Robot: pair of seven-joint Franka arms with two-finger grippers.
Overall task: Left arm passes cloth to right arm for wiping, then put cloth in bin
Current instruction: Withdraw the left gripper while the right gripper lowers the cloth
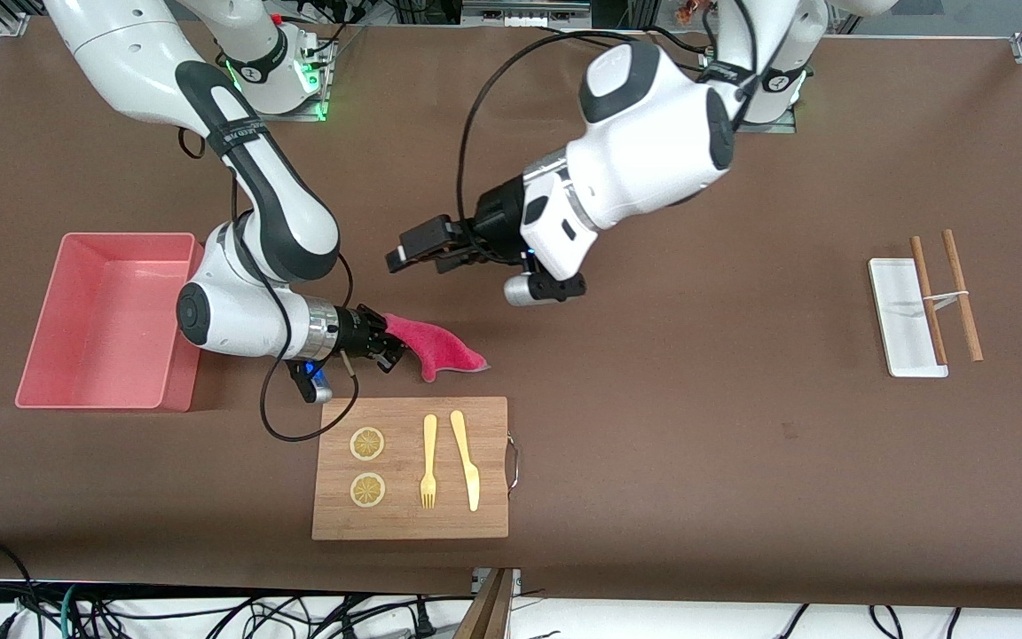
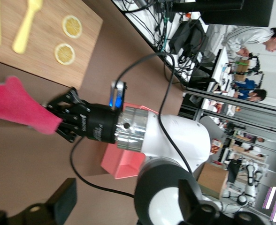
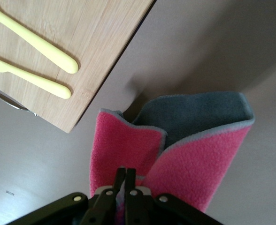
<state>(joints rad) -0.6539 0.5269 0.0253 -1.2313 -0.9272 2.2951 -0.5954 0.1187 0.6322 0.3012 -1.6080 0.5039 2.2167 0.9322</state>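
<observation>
R gripper (image 1: 384, 344) is pinching cloth (image 1: 440, 348) beside cutting board (image 1: 411, 469); L gripper (image 1: 409, 251) is hanging spread above table. When wiping, keep cloth flat, pressing lightly.

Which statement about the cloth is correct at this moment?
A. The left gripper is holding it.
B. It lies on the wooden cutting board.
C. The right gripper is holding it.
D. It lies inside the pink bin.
C. The right gripper has its fingers shut on one end of the cloth, while the left gripper is open and apart from it; the cloth is beside the cutting board, not on it, and outside the bin.
</observation>
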